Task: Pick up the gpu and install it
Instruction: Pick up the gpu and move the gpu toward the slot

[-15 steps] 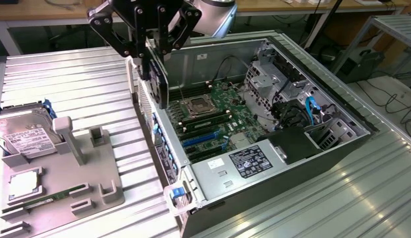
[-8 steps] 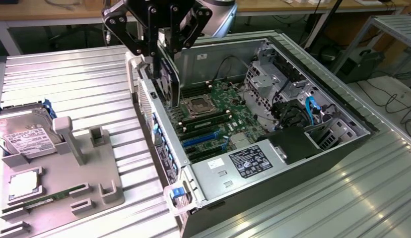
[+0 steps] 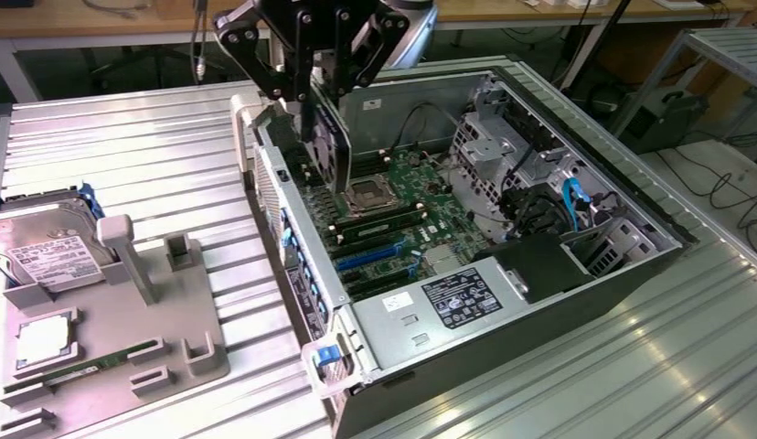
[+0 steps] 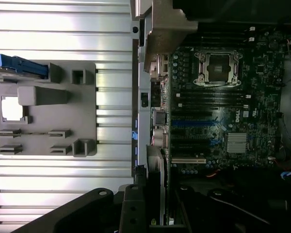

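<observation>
My gripper [image 3: 315, 99] hangs over the rear end of the open computer case [image 3: 623, 197] and is shut on the gpu [image 3: 330, 151]. The gpu is a dark card held on edge, pointing down toward the motherboard [image 3: 397, 219]. Its lower edge is still well above the board near the processor socket [image 3: 364, 194], apart from the blue expansion slots [image 3: 372, 261]. In the wrist view the gpu [image 4: 160, 194] shows edge-on between the gripper [image 4: 160, 218] arms, with the motherboard [image 4: 218, 111] and blue slot [image 4: 194, 124] below it.
On the exterior view's left, a grey parts holder [image 3: 122, 311] lies on the ribbed metal table. It carries a silver hard drive [image 3: 43, 251], a processor chip [image 3: 43, 340] and a thin RAM stick [image 3: 92, 358]. Cables and a drive cage [image 3: 513, 151] fill the case's far side.
</observation>
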